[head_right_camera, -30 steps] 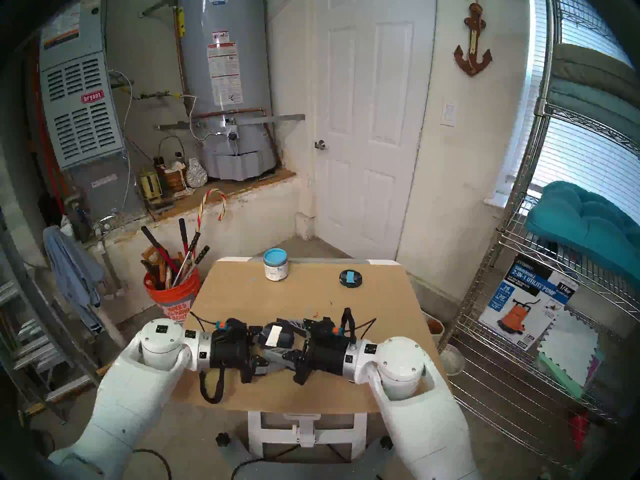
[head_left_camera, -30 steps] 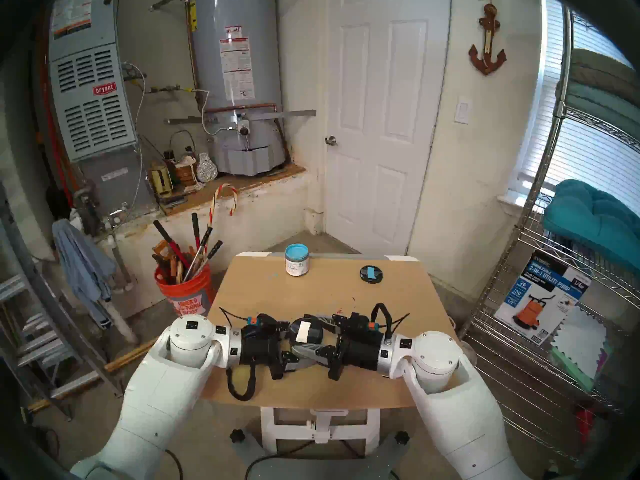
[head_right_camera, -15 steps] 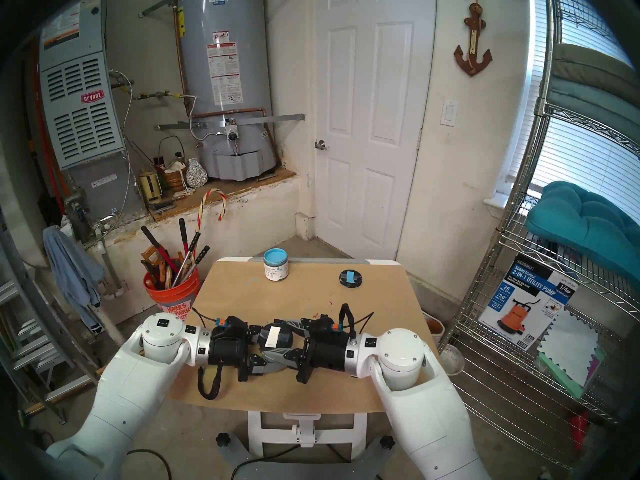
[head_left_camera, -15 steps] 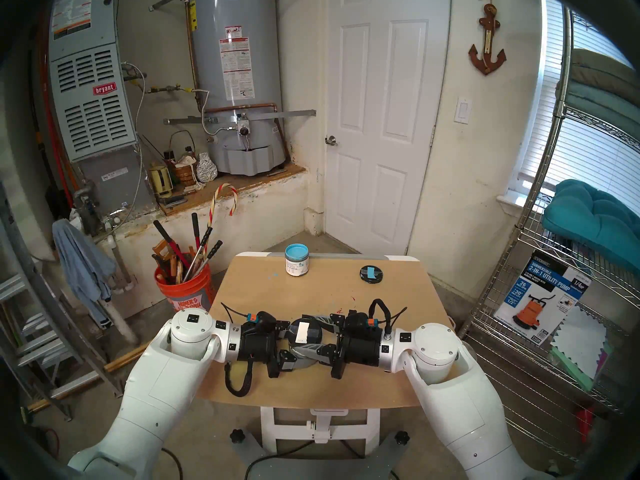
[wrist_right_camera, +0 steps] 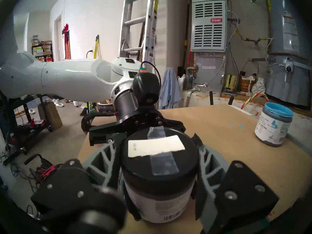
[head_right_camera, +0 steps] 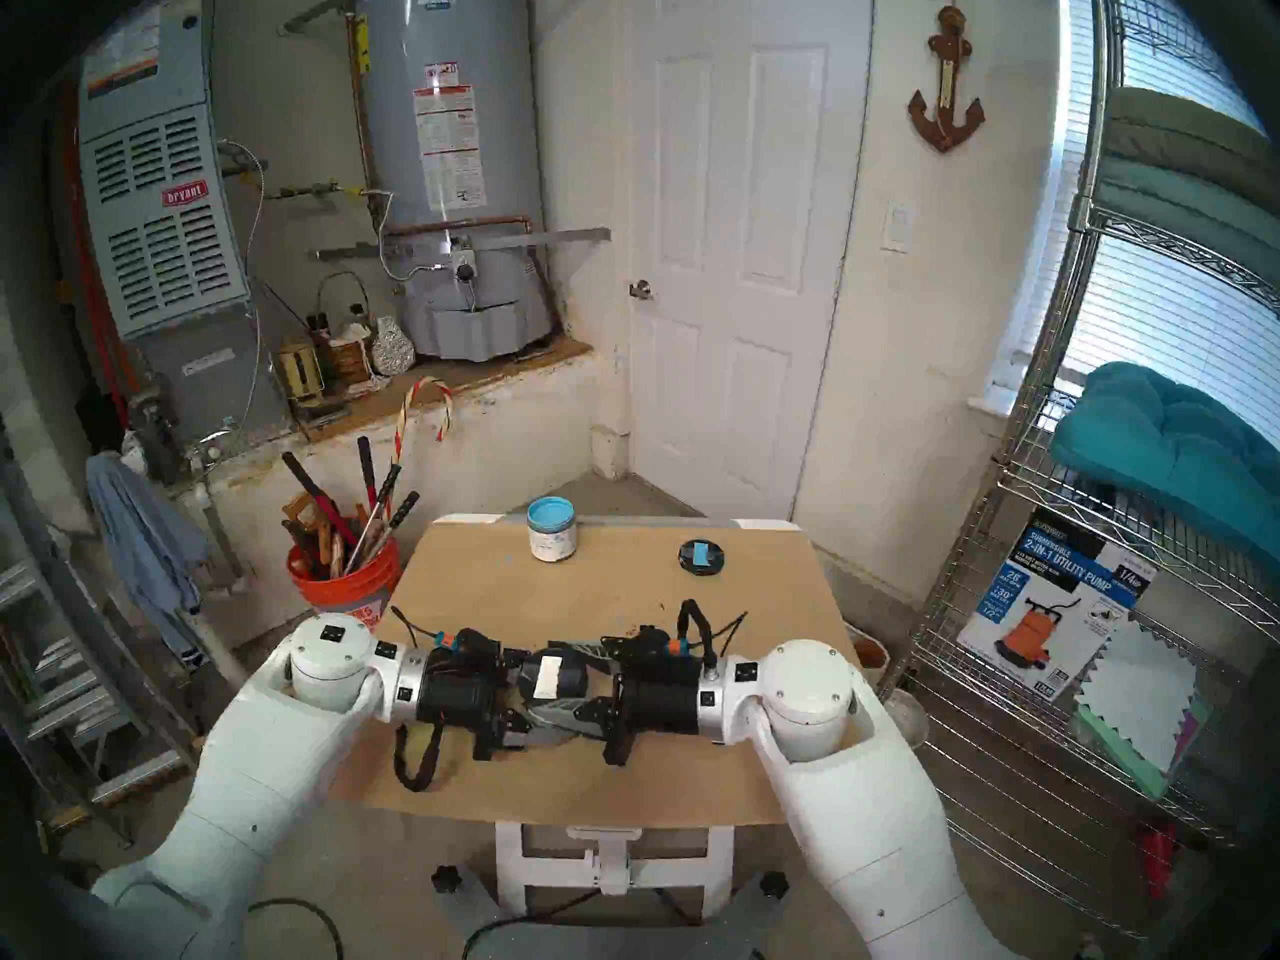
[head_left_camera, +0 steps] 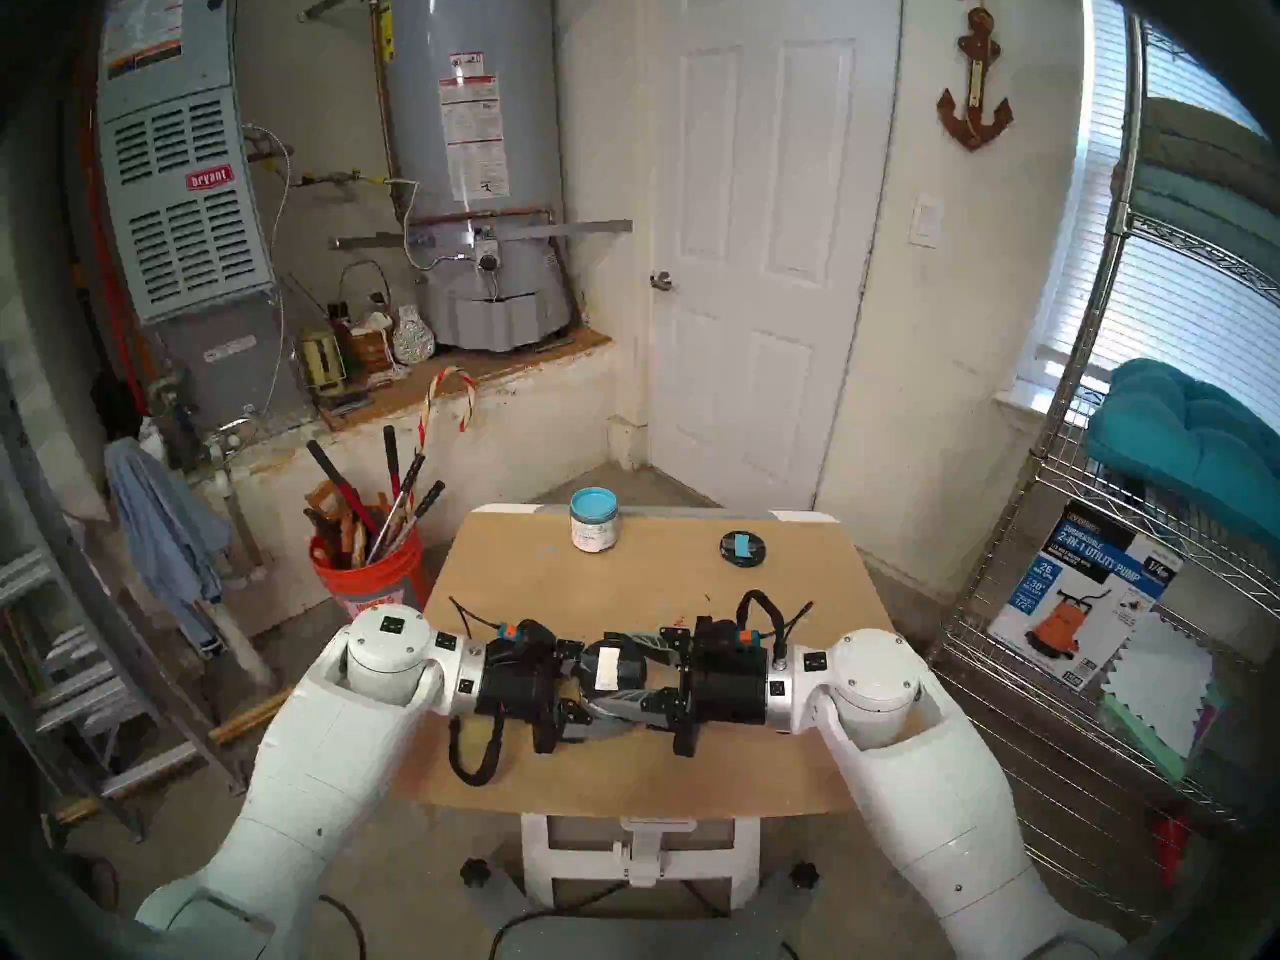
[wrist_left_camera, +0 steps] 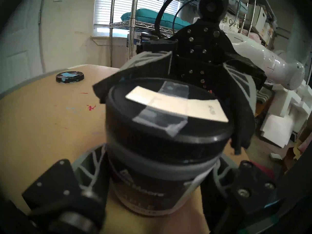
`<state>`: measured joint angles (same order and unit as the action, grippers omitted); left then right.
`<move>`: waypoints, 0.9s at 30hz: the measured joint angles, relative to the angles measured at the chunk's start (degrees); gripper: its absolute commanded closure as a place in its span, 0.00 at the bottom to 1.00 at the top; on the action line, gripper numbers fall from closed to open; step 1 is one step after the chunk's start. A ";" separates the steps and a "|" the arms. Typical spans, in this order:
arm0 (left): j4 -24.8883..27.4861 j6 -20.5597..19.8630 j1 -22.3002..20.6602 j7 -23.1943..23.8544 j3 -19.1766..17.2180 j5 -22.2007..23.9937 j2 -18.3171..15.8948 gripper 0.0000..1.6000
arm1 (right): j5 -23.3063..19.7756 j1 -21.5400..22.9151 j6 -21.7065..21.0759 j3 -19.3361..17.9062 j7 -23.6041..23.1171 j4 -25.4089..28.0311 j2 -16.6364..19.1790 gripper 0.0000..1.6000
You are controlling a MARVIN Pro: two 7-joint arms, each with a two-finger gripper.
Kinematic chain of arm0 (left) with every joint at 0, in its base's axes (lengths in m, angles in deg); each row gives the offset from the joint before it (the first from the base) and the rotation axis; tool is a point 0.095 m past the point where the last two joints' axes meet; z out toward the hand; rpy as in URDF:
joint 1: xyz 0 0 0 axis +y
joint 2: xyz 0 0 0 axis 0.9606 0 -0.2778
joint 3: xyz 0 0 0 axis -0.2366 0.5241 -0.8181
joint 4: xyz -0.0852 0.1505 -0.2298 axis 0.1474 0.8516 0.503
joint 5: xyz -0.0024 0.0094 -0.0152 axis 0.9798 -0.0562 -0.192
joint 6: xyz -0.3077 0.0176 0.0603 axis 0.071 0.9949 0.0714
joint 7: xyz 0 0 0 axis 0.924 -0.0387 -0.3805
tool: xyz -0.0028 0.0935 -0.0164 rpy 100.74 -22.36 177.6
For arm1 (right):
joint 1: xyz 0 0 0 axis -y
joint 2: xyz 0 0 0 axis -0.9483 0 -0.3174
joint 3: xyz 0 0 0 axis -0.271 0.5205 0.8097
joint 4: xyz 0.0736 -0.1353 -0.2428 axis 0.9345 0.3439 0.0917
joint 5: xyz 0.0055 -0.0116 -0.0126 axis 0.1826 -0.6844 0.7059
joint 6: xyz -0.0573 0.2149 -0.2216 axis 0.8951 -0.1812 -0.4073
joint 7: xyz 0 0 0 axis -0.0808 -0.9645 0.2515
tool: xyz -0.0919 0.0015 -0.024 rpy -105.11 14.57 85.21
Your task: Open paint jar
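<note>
While clamped, paint jar [wrist_left_camera: 143,193] label blurred, unreadable

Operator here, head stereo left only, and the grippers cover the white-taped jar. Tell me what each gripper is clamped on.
Observer: In the left wrist view, the left gripper is shut on the body of the paint jar, just under the lid.
Operator: Now the right one.
Observer: In the right wrist view, the right gripper is shut on the lid's rim, one finger on each side.
Operator: Report whether the lid is off.
Observer: It is on. In both wrist views it sits flat on the jar, with no gap showing beneath it.
</note>
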<state>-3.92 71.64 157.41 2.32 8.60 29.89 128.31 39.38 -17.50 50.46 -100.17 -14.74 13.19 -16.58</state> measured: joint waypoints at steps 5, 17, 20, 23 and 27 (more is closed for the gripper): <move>-0.38 -0.06 -0.31 0.47 0.03 -0.11 0.03 1.00 | -0.43 1.19 -0.49 0.48 -1.23 -0.89 0.29 0.95; -1.09 -0.07 -0.80 1.76 -0.04 -0.26 0.04 1.00 | -1.68 3.66 -1.30 1.47 -4.28 -2.84 0.83 0.86; -1.17 -0.07 -0.83 1.98 -0.05 -0.30 0.07 1.00 | -2.03 4.03 -1.16 1.61 -4.86 -3.25 0.98 0.83; -1.23 -0.07 -0.85 2.17 -0.07 -0.32 0.12 1.00 | -2.26 4.32 -1.00 1.68 -5.40 -3.54 1.10 0.00; -1.38 -0.06 -0.91 2.21 -0.18 -0.37 0.23 1.00 | -2.74 4.46 -0.80 1.82 -6.52 -3.65 1.21 0.00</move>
<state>-5.30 71.57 156.50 4.53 8.41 29.53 128.54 36.64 -13.04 49.66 -98.35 -21.26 9.54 -15.37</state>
